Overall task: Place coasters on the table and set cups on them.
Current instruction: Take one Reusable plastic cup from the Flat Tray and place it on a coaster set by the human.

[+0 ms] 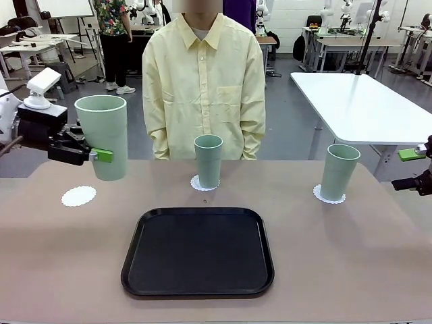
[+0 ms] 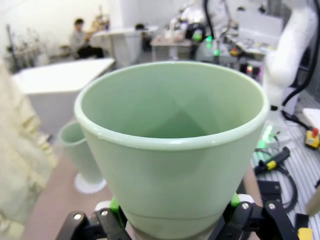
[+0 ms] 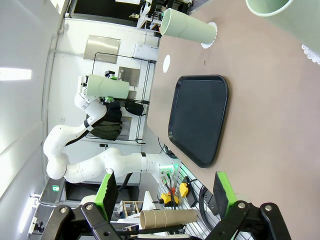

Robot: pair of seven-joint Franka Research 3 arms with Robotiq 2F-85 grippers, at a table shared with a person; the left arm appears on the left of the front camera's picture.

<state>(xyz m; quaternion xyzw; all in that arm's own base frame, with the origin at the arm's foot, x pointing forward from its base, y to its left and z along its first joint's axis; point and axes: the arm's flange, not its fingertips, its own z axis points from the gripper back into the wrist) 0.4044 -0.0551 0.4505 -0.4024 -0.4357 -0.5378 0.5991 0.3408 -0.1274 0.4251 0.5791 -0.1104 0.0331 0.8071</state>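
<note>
Across the beige table three coasters are laid; two cups are set on theirs. One cup is held clamped in the left gripper above the bare coaster, not yet placed; the right gripper is open, empty

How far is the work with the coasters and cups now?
Done: all three coasters lie on the table, and two cups stand on theirs. In hand: the left end effector holds the third cup in the air. Left: setting it on the bare coaster.
</note>
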